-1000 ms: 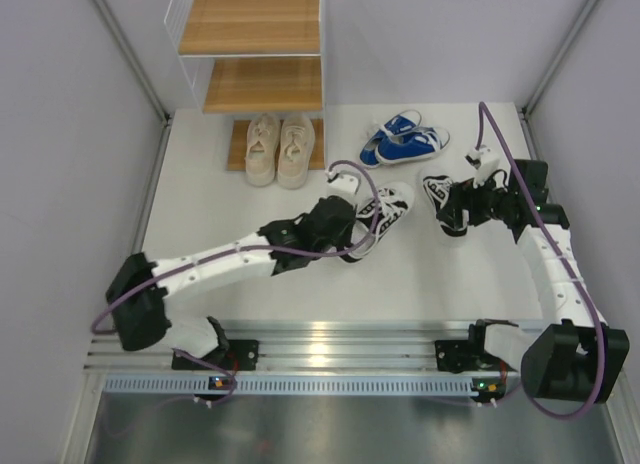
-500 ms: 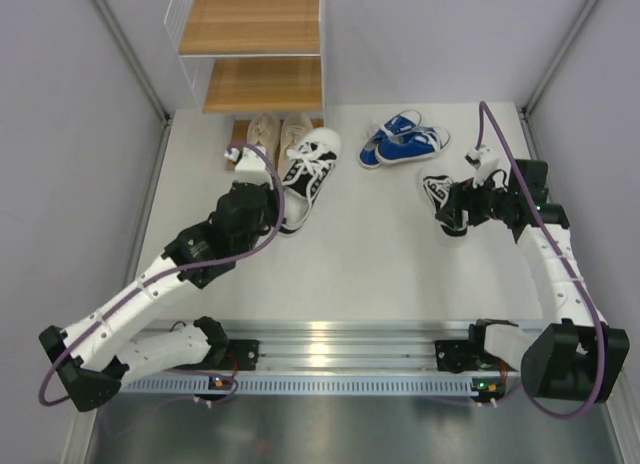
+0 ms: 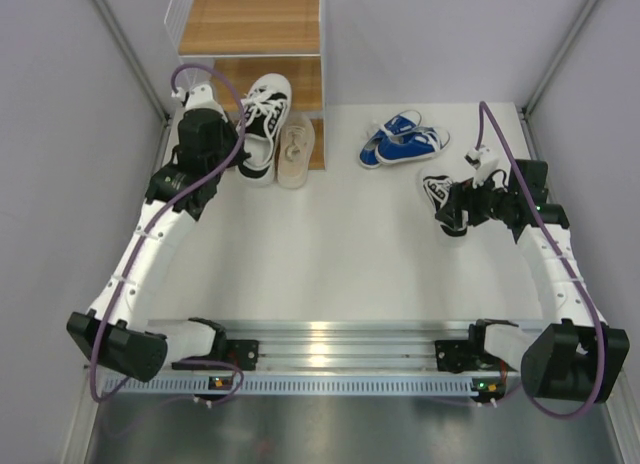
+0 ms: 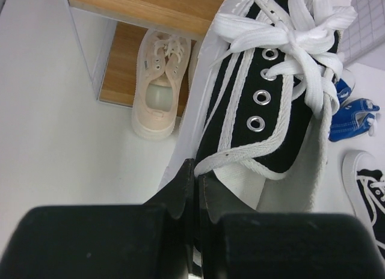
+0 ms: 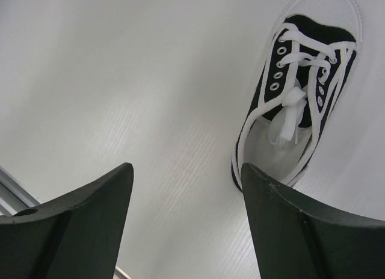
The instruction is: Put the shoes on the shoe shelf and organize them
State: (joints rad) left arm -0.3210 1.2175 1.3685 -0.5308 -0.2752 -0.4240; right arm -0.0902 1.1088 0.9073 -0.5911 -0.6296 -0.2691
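Left: the left hand (image 4: pixel 195 186), jaws pinched narrow on the collar rim of one black-and-white shoe (image 4: pixel 271 110), carries it toe-first at the front of the shoe shelf (image 3: pixel 250 24), above the beige pair (image 4: pixel 157 86) parked on the lowest board. Whether the toe touches the middle board cannot be told. The shoe likely handles light – soft canvas upper, stiffer rubber sole – so the collar rim is a sound hold, though the shoe may swing there and the loose laces could snag the wire frame. Centre: the blue pair (image 3: pixel 405 142) lies on the bench (image 3: pixel 330 274). Right: the right hand (image 5: pixel 185 177) hovers wide, holding nothing, by the second black-and-white shoe (image 5: pixel 295 128). A second earlier the left hand held its shoe at mid-bench; the right has not moved.
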